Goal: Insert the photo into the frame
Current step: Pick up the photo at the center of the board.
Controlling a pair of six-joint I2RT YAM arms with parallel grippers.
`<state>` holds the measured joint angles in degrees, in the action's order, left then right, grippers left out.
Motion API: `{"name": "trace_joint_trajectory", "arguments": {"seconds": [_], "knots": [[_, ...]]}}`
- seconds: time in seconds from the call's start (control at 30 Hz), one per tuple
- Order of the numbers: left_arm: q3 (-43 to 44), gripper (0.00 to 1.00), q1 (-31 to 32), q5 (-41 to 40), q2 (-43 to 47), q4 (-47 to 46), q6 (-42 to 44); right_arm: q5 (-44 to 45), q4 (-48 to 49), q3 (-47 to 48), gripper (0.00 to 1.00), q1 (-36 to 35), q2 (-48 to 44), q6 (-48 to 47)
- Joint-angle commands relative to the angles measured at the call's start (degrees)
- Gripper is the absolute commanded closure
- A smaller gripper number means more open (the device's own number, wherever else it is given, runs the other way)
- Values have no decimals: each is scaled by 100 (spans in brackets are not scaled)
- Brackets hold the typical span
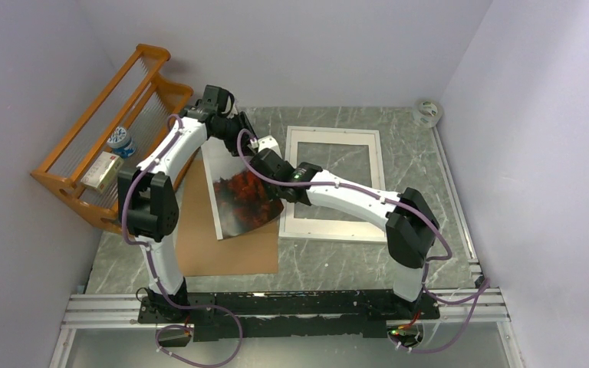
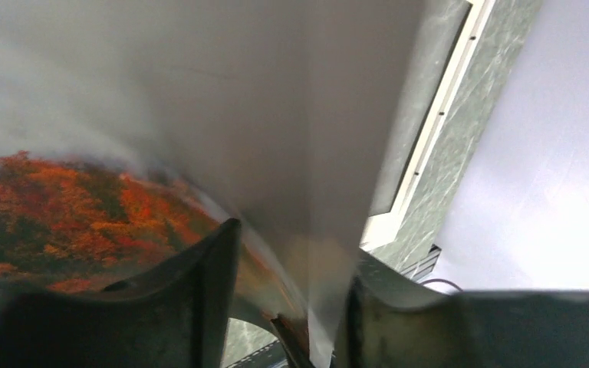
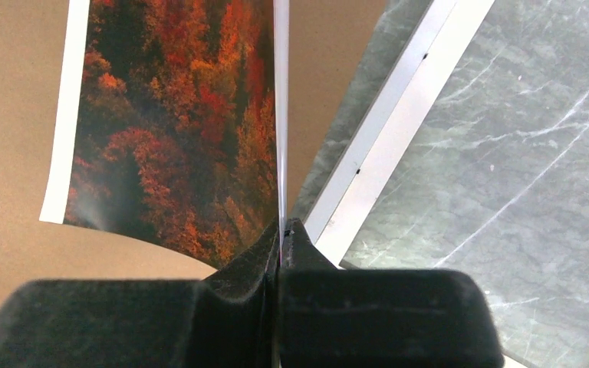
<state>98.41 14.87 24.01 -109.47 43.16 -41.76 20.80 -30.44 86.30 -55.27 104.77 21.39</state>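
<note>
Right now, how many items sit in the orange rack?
2: a blue-topped container toward the far end, a small box just nearer; the left arm may hide more.

Orange rack (image 1: 172, 92), brown board (image 1: 226, 253), tape roll (image 1: 427, 113)

Pale lilac-white walls (image 1: 299, 46) boxed in the scene on 3 sides, plain, evenly lit, no hard shadows. Tabletop (image 1: 422, 153) was grey-green marble-look w/ thin white veins. Orange wooden rack (image 1: 67, 190) leaned vs. the left wall, a few small items in it. Tape roll (image 1: 427, 113) sat in far right corner. Alu rails (image 1: 100, 310) ran along near edge.
</note>
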Motion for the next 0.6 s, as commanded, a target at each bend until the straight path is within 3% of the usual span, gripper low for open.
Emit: {"name": "trace_joint_trajectory", "arguments": {"seconds": [0.0,0.17,0.2,0.27,0.33,0.4,0.47,0.57], "knots": [[233,59,66,-168,75,166,-78,278,-90,352,100,-26,-41,-87],[380,79,70,-284,145,375,125,244,-175,387,100,-28,-33,-72],[411,83,67,-280,155,417,159,204,-160,375,95,-30,-52,-90],[495,90,68,-236,171,519,306,114,-116,341,77,-34,-134,-123],[623,95,68,-226,175,693,458,-23,-57,312,49,-36,-243,-227],[744,97,58,-258,185,861,600,-273,145,201,30,-37,-445,-403],[820,98,42,-267,240,947,705,-667,441,4,18,-26,-743,-600],[878,97,9,-218,392,1015,849,-1356,1000,-463,10,-16,-1297,-883]]}}
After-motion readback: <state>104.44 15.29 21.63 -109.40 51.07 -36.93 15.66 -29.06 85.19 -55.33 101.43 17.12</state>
